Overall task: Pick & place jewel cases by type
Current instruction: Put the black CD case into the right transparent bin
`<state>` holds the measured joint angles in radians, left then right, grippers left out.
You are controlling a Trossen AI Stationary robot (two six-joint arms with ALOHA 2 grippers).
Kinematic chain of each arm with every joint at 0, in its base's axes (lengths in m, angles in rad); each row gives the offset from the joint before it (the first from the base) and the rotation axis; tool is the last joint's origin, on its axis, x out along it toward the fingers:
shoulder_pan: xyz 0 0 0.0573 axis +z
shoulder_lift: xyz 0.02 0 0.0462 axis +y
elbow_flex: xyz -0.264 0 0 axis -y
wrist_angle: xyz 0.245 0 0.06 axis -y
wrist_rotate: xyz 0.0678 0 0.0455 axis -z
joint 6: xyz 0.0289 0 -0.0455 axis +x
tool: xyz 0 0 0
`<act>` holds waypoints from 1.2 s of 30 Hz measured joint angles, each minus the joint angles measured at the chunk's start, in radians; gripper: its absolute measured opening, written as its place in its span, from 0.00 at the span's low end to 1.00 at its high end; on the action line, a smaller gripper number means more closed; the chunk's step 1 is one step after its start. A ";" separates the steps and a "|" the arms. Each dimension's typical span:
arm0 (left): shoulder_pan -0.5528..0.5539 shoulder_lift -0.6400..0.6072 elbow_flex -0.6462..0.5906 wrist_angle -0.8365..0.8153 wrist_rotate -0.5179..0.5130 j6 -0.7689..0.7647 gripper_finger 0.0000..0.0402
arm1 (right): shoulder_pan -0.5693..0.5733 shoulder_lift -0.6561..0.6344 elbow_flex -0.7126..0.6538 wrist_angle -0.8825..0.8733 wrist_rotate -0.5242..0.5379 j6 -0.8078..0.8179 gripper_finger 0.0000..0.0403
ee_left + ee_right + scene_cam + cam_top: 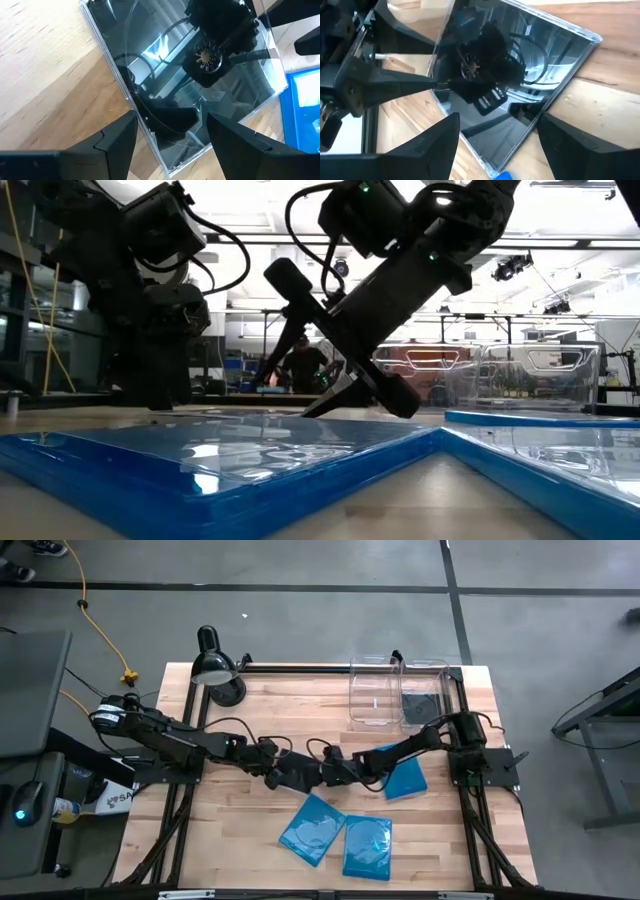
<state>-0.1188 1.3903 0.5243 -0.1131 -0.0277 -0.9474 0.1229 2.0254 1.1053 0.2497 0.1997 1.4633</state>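
Note:
One glossy black square jewel case (165, 65) (535, 70) lies flat on the wood at mid-table, under both grippers. My left gripper (171, 117) (288, 774) is open, its fingers standing either side of one corner of the case. My right gripper (498, 117) (328, 774) is open over a neighbouring corner, facing the left one. Three bright blue jewel cases lie flat: one (405, 778) right of the grippers and two (312, 828) (366, 845) toward the near edge. The grippers partly hide the black case in the high view. My left gripper has one fingertip (427, 86) at the black case's side corner (440, 90), coming in slanting from the table's left. Whether it touches the case I cannot tell. My right gripper's fingers stand over the case's corner; I cannot tell whether they touch it.
Two clear bins stand at the far right: one (375, 692) bare, the other (426, 690) with dark cases on its floor. A black desk lamp (215, 665) stands at the far left corner. A person (300, 365) shows in the room beyond. Bare wood (230, 830) lies near-left.

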 joint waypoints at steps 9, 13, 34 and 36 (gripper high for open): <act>0.000 0.000 0.000 0.001 0.000 -0.004 0.59 | 0.004 -0.053 0.000 0.012 -0.023 -0.049 0.61; 0.000 0.000 -0.001 0.001 0.000 -0.014 0.59 | 0.003 -0.084 0.001 0.008 -0.005 -0.078 0.61; 0.000 0.000 -0.002 0.030 -0.007 -0.037 0.59 | 0.001 -0.121 0.005 0.001 -0.038 -0.122 0.61; 0.000 0.001 -0.002 0.034 -0.007 -0.038 0.59 | 0.001 -0.122 0.005 -0.001 -0.047 -0.122 0.61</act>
<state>-0.1188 1.3911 0.5220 -0.0791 -0.0349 -0.9855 0.1242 1.9030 1.1099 0.2487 0.1530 1.3413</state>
